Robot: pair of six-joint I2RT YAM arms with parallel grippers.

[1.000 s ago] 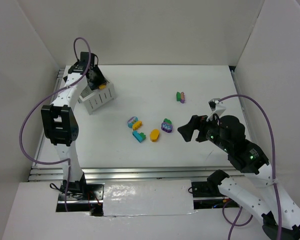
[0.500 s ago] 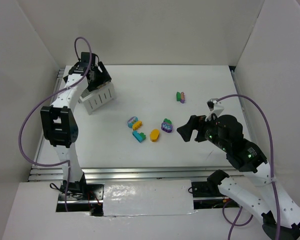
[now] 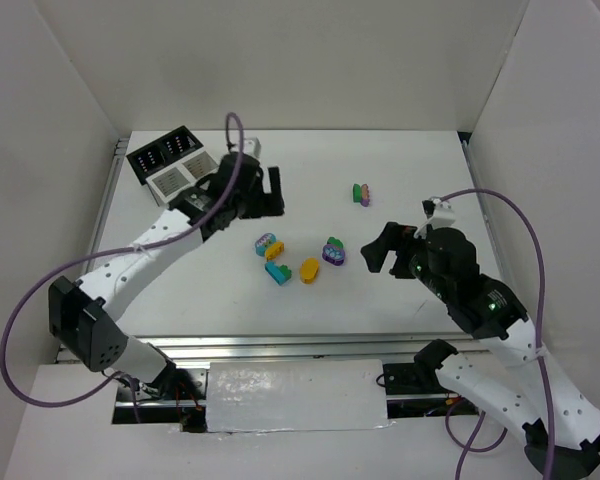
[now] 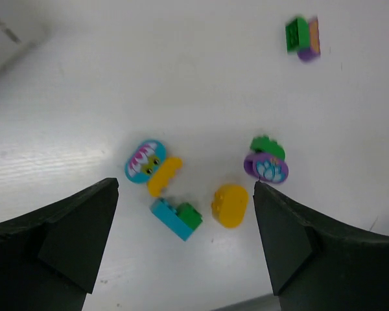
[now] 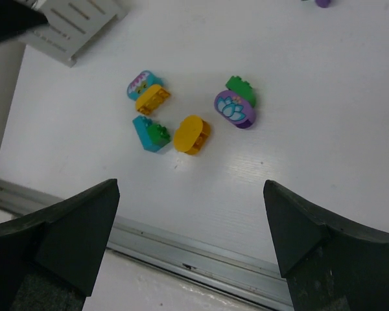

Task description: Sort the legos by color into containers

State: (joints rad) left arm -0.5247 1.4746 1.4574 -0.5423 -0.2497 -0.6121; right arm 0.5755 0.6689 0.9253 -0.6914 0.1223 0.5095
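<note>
1. I saw the left jaws spread wide and empty, near the legos; the right jaws were equally wide and empty.
2. Legos lay loose mid-table; containers sat far-left.

You see a teal oval lego with a pink-and-white print, a yellow brick, a teal-and-green brick and a yellow rounded piece. The purple oval bears a pale flower, against a green brick. The far cluster is green, orange and purple. Your bins are a black pair and a white pair, both slatted.
</note>
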